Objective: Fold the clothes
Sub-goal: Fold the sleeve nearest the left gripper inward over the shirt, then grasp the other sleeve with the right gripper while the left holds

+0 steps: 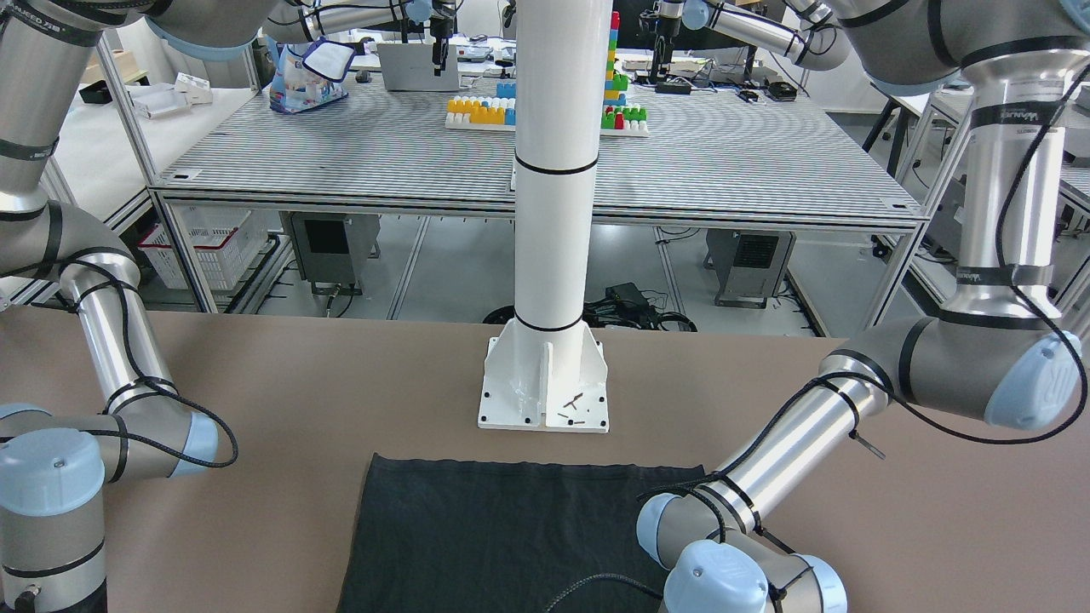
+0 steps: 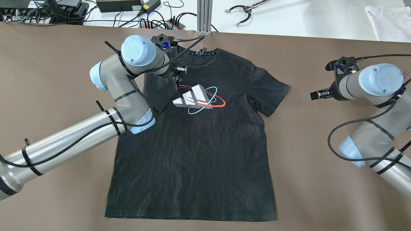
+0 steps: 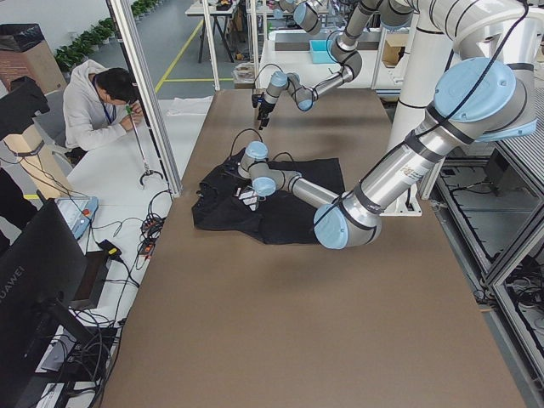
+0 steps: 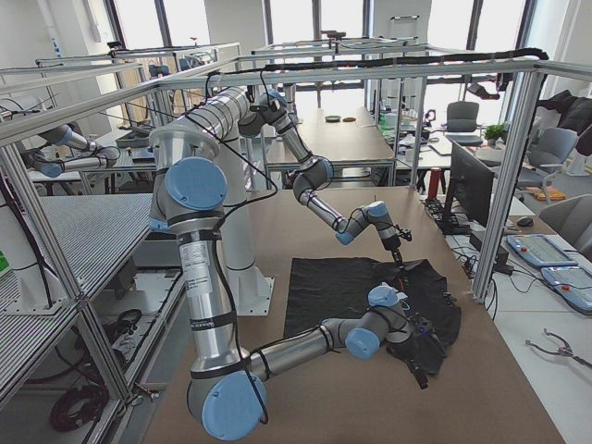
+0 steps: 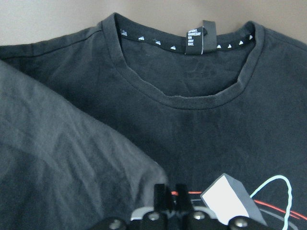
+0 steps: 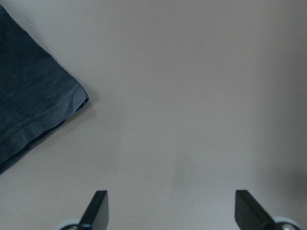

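- We see a brown table [image 2: 48,80] in a lab of metal frames [image 4: 504,185]; one operator [image 3: 98,106] sits at a side bench.
- One black shirt [image 2: 199,144] lies flat, print up, collar away from the robot.
- The left gripper [image 5: 166,194] (fingers nearly together) hovers over the near sleeve [image 2: 160,93], which is folded onto the chest.
- The right gripper [image 6: 171,211], second of two, stands wide over bare table, just beside the far sleeve [image 6: 33,96].
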You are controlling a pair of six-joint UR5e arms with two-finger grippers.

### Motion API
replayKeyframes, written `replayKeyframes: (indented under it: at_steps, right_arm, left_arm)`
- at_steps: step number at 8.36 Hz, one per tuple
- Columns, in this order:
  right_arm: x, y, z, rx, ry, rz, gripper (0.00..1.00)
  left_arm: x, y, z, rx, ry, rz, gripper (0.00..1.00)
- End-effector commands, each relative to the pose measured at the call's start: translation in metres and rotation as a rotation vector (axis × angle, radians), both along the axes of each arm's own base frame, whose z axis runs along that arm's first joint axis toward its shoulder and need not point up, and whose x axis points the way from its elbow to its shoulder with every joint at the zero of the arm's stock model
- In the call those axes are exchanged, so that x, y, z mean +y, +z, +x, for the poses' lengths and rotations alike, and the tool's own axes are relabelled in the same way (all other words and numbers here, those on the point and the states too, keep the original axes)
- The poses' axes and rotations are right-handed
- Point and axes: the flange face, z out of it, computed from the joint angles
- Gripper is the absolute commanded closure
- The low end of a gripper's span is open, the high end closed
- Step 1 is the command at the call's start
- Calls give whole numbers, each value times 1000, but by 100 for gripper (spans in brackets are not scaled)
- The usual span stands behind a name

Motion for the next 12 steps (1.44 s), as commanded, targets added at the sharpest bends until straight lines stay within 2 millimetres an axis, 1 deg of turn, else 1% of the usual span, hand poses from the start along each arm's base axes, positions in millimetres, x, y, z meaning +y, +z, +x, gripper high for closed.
replayKeyframes:
  at_steps: [1,2,3,4,5,6,7,8,9,10,11,12]
  right_arm:
    - [-11,-9,-7,-44,57,-36,6]
    - [-22,-8,-15,-82,93,-48,6]
    - [-41,-5,-28,-101,99,-43,6]
    - [-61,-3,-42,-146,146,-72,6]
    - [-71,1,-51,-187,177,-82,7]
    - [-75,-2,-54,-228,216,-103,8]
    - [-80,-8,-69,-243,230,-119,9]
    - [-85,-9,-93,-233,211,-122,9]
    - [-90,-7,-111,-208,213,-119,10]
    - [-84,-3,-120,-188,222,-105,17]
    - [-81,1,-122,-186,219,-106,29]
    - [-79,5,-120,-194,219,-96,38]
  left_arm:
    - [-11,-17,-19,38,1,-3,0]
    - [-11,-17,-18,37,2,-4,0]
    - [-11,-15,-18,35,1,-4,0]
    - [-10,-15,-17,33,0,-5,0]
    - [-9,-14,-16,34,1,-4,0]
    - [-9,-14,-15,34,2,-3,0]
    - [-9,-13,-15,32,0,-4,0]
    - [-9,-13,-15,31,1,-2,0]
    - [-9,-12,-15,31,1,-2,0]
    - [-9,-12,-15,31,-1,-3,0]
    - [-8,-12,-14,31,1,-2,0]
    - [-8,-11,-14,28,2,-1,0]
